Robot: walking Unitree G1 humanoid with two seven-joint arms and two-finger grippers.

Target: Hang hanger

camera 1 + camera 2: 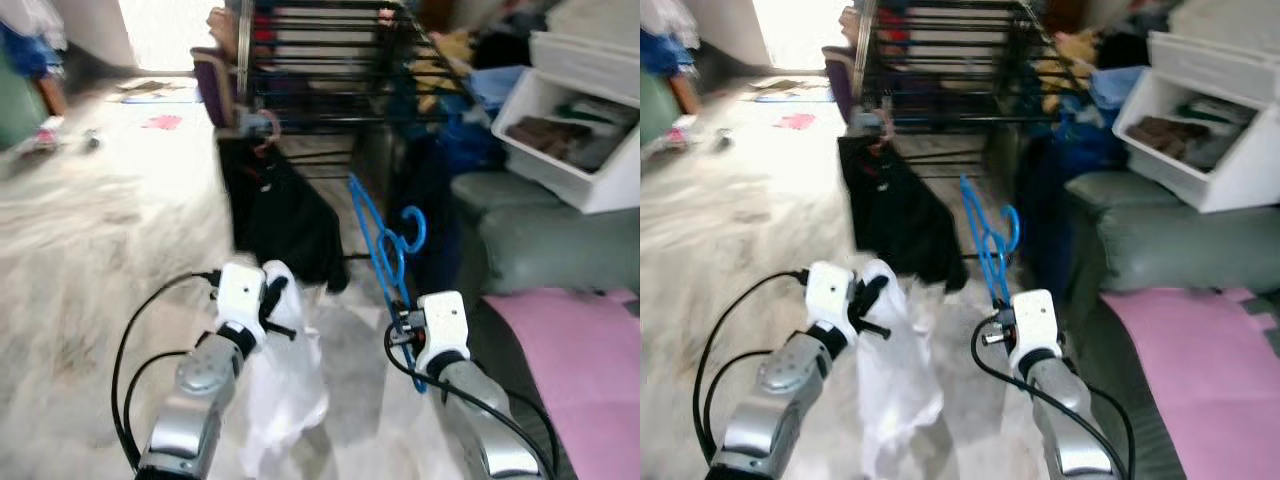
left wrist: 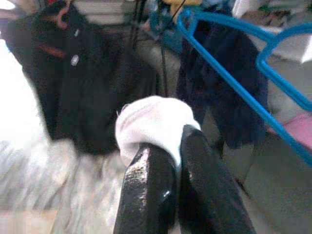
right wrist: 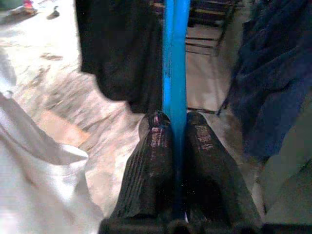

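Right gripper [image 3: 176, 127] clamped on blue hanger [image 1: 385, 240]

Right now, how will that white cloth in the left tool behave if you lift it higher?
The white cloth probably stays floppy: it hangs in loose folds below the left tool. It looks light, bunching easily between the fingers. Pinched at one edge, it may swing or slip.

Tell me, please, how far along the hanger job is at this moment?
Done: right gripper grips the blue hanger; left gripper pinches the white garment. In hand: both carried toward the drying rack. Left: garment isn't on the hanger, nothing hung.
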